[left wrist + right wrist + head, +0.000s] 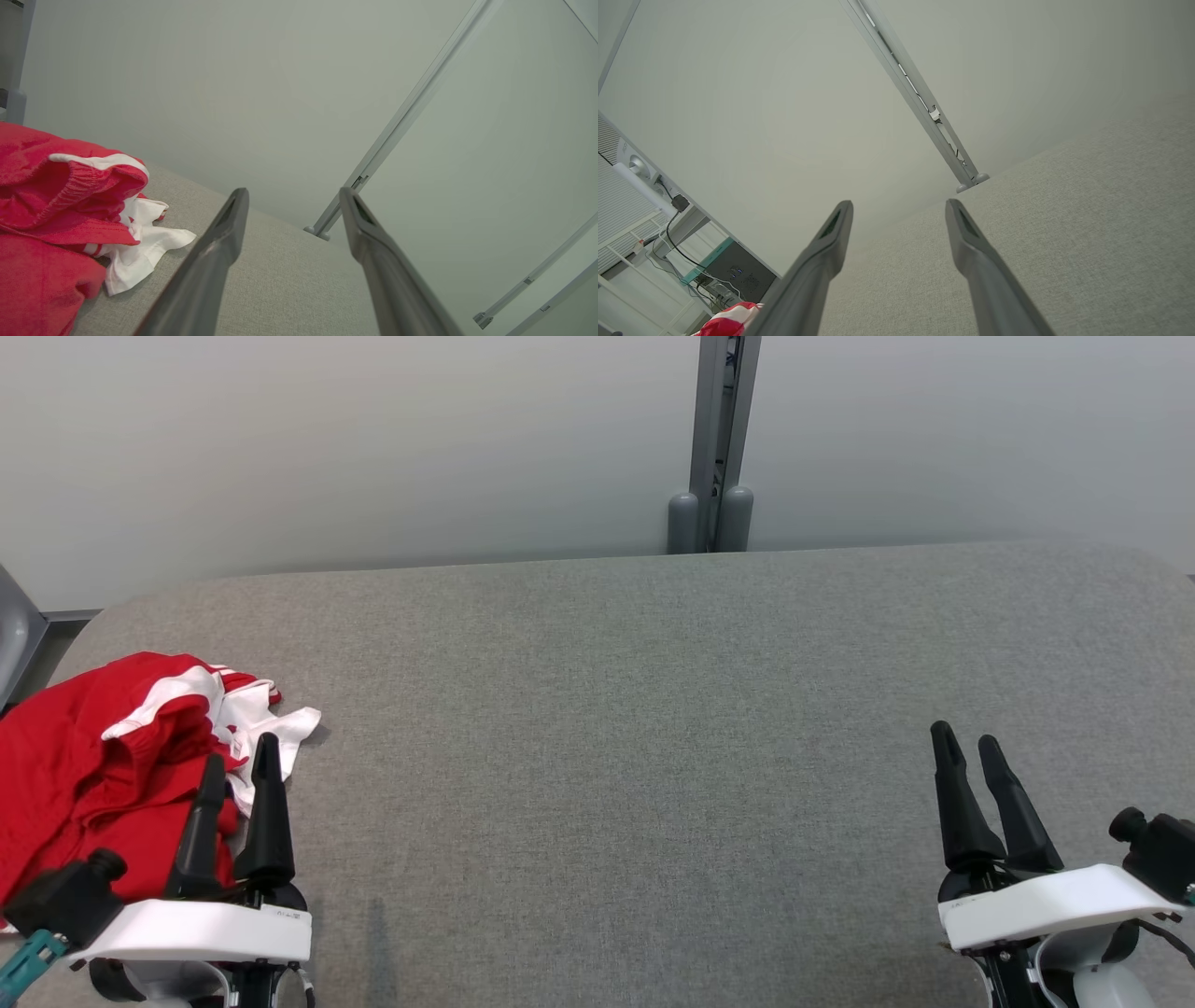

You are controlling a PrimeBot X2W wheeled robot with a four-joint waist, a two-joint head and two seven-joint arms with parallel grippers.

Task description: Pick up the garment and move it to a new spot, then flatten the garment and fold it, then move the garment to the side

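A crumpled red garment [84, 756] with white stripes and a white lining lies heaped at the near left of the grey fabric table [607, 709]. My left gripper [241, 758] hovers open at the heap's right edge, holding nothing. In the left wrist view the garment [51, 219] lies left of that open gripper [292, 195]. My right gripper [963, 735] stands open and empty at the near right, far from the cloth. The right wrist view has this gripper [899, 206] open, and a scrap of the garment [731, 322] peeks in at the bottom left.
A pale wall runs behind the table, with a grey post [714, 439] on two rounded feet at the middle back. A desk with cables and a dark box [733, 273] stands off beyond the table's left end.
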